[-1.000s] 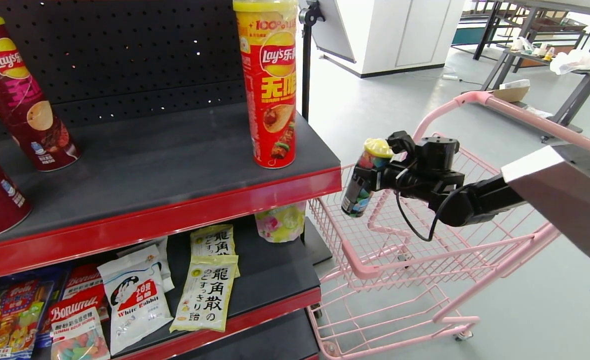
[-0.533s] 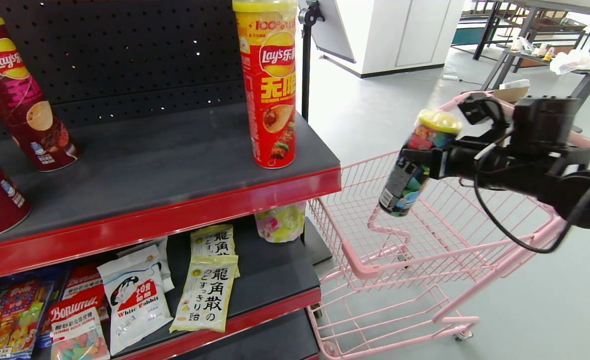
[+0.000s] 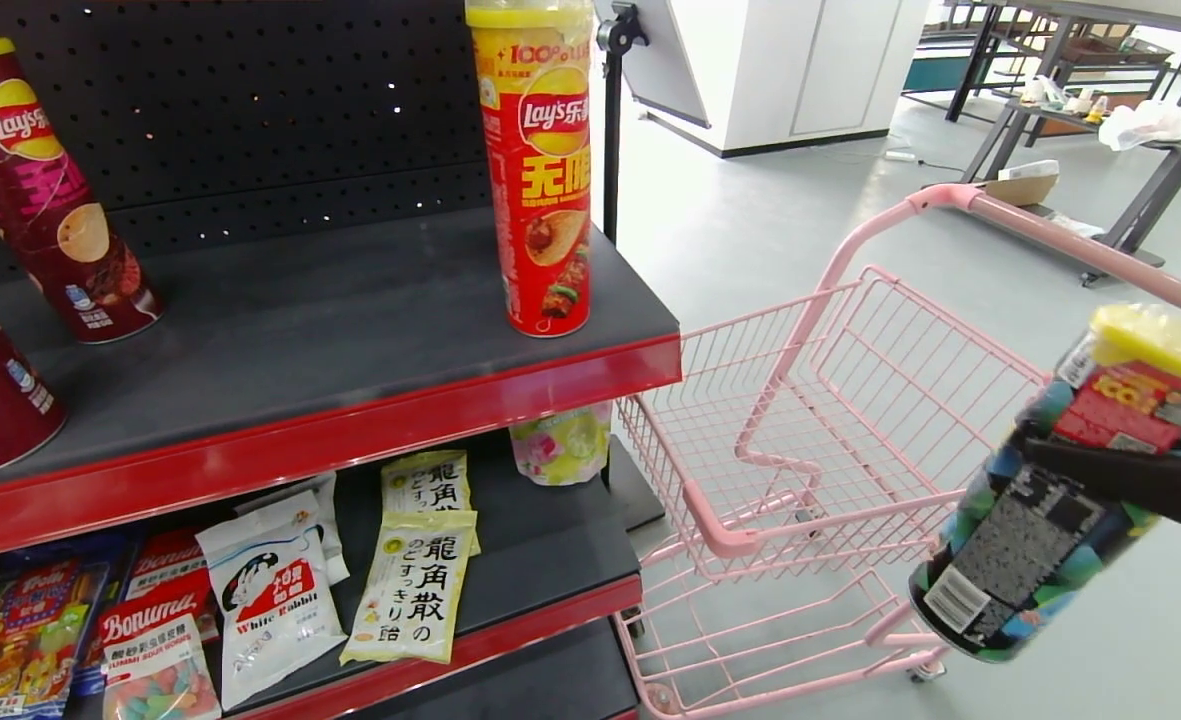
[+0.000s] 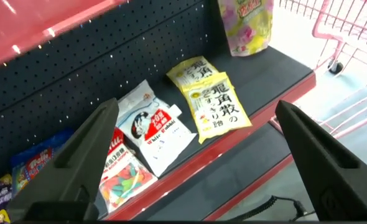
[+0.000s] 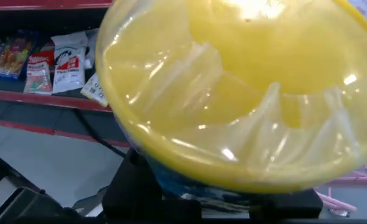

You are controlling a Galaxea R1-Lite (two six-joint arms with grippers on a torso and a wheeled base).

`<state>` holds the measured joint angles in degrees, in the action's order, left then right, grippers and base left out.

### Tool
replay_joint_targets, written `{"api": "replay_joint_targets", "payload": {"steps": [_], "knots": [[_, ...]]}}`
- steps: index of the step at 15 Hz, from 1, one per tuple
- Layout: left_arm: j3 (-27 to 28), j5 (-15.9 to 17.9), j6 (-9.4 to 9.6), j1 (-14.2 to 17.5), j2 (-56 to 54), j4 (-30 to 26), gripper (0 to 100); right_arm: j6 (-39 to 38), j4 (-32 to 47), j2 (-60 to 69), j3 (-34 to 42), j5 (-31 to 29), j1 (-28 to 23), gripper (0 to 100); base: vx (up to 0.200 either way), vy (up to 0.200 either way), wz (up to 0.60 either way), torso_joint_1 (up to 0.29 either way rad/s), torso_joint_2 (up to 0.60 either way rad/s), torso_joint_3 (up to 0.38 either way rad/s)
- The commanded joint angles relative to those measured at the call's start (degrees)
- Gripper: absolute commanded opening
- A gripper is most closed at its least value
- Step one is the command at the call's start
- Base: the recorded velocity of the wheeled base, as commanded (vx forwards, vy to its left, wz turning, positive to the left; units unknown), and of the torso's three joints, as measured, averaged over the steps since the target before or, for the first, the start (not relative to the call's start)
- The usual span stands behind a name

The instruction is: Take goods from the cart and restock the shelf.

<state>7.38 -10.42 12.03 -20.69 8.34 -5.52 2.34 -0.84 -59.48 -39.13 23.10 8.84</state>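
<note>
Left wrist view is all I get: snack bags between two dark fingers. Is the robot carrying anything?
Observer: Yes, the right gripper holds a yellow-lidded can, tilted, near the pink cart.
Operator: Where might it go?
Observer: Probably the top shelf, where a tall red chip can stands upright near the right end.
Operator: Anything else up there?
Observer: Two maroon cans at the left end.

The cart stands just right of the shelf, canister farther right.
</note>
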Motion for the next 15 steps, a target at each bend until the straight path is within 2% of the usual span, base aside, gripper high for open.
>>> {"api": "replay_joint_targets", "payload": {"steps": [1, 3, 4, 6, 12, 13, 14, 15], "knots": [[5.9, 0.6, 0.01, -0.1, 6.6, 0.1, 100, 0.1, 0.8, 5.6, 2.0, 0.7, 1.2, 0, 0.000, 0.000, 0.00, 0.000, 0.00, 0.000], [9.0, 5.0, 0.45, -0.7, 8.8, -0.1, 100, 0.8, 0.9, 5.8, 3.8, -0.2, 6.3, 0, 0.000, 0.000, 0.00, 0.000, 0.00, 0.000], [9.1, 8.0, 2.65, -0.7, 8.8, -0.5, 100, 2.0, 0.9, 5.9, 4.2, -0.5, 7.4, 0, 0.000, 0.000, 0.00, 0.000, 0.00, 0.000], [9.1, 10.2, 4.84, -0.7, 8.0, -3.4, 100, 2.3, 0.9, 5.7, 4.6, -0.5, 7.4, 0, 0.000, 0.000, 0.00, 0.000, 0.00, 0.000], [9.7, 8.3, 5.37, 0.0, 5.5, -4.2, 100, 2.3, 0.5, 4.1, 4.2, -0.7, 6.3, 0, 0.000, 0.000, 0.00, 0.000, 0.00, 0.000], [9.9, 8.1, 6.16, 0.2, 6.2, -4.3, 100, 2.3, 0.5, 3.8, 4.3, -0.7, 5.7, 0, 0.000, 0.000, 0.00, 0.000, 0.00, 0.000], [10.1, 8.0, 7.74, 0.1, 6.7, -4.2, 100, 2.3, 0.5, 3.5, 4.2, -0.7, 5.4, 0, 0.000, 0.000, 0.00, 0.000, 0.00, 0.000], [10.5, 8.0, 8.36, 0.2, 7.0, -4.3, 100, 2.3, 0.5, 3.4, 4.2, -0.7, 5.3, 0, 0.000, 0.000, 0.00, 0.000, 0.00, 0.000]]}}
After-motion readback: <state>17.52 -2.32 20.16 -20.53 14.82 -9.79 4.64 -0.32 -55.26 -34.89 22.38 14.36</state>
